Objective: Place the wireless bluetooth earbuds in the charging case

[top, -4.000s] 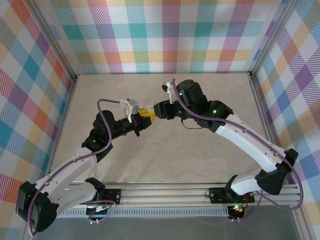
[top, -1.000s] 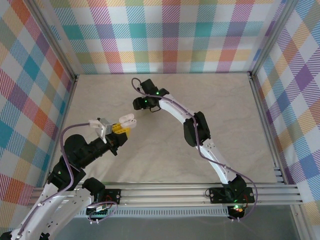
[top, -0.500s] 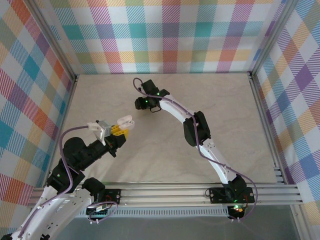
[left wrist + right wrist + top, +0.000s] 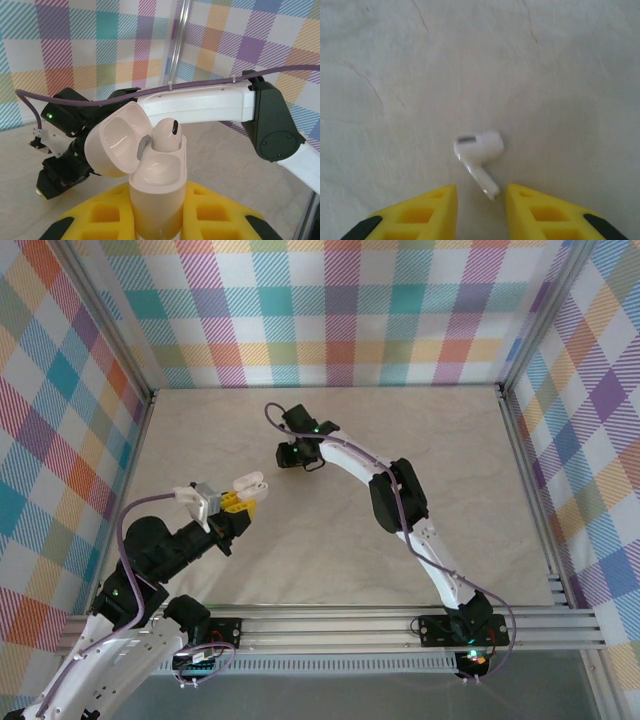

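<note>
Shifted slightly since half a second ago, my right gripper (image 4: 291, 456) points straight down, arm stretched far, fingers spread about the stem of a white earbud (image 4: 479, 147) on the table (image 4: 560, 75). My left gripper (image 4: 240, 498) clamps the open charging case (image 4: 156, 187), another earbud (image 4: 165, 135) seated inside.

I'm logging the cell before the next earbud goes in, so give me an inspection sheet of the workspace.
Surface: pale marbled table.
Job's things: white case, lid open, with a seated earbud in it; a loose earbud lying on the table.
Clutter: nothing seen.
Pincers: left pincer shut on the case; right pincer open, pointed at the loose earbud.
Cables: purple cable along the right arm.
Surroundings: plaid walls; metal rail at the near edge.
</note>
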### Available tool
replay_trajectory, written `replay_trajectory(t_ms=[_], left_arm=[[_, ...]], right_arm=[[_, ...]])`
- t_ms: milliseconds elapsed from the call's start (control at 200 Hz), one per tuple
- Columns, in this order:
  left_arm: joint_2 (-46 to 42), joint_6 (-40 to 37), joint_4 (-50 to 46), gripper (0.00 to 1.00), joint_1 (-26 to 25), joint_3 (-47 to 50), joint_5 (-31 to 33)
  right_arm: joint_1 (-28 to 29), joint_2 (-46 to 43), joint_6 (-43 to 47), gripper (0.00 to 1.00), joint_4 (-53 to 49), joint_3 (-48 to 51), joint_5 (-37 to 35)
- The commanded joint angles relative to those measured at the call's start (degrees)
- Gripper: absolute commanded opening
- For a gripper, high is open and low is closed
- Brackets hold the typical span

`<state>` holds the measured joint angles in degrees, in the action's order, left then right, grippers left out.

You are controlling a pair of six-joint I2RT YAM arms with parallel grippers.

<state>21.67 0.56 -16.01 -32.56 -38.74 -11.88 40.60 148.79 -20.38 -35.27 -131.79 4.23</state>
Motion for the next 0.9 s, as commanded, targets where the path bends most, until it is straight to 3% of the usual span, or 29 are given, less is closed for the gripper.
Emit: replay_trajectory(t_ms=[0, 160, 305, 485, 605, 895], left_arm=[[-0.77, -0.33, 1.01, 0.00, -0.41, 0.06, 0.02], [-0.24, 0.49, 2.31, 0.00, -0.41, 0.86, -0.71], [0.08, 0.94, 2.80, 0.00, -0.43, 1.28, -1.05], [1.67, 2.76, 5.77, 0.00, -0.40, 2.31, -1.80], [3.11, 3.33, 7.04, 0.00, -0.40, 2.19, -2.05], [1.39, 2.50, 6.04, 0.00, -0.43, 2.09, 0.42]], right_arm=[[0.53, -5.00, -0.48, 0.29, -3.33, 5.14, -1.10], [0.43, -9.56, -0.89, 0.17, -0.04, 13.50, -2.15], [0.45, -12.02, 0.28, 0.16, 1.58, 16.75, -2.52], [0.45, -9.67, 2.68, 0.34, 0.64, 11.44, -3.98], [0.47, -5.66, 3.39, 0.52, -1.46, 4.16, -4.81], [0.36, 4.29, 4.35, 0.58, -3.04, -12.82, -2.58]])
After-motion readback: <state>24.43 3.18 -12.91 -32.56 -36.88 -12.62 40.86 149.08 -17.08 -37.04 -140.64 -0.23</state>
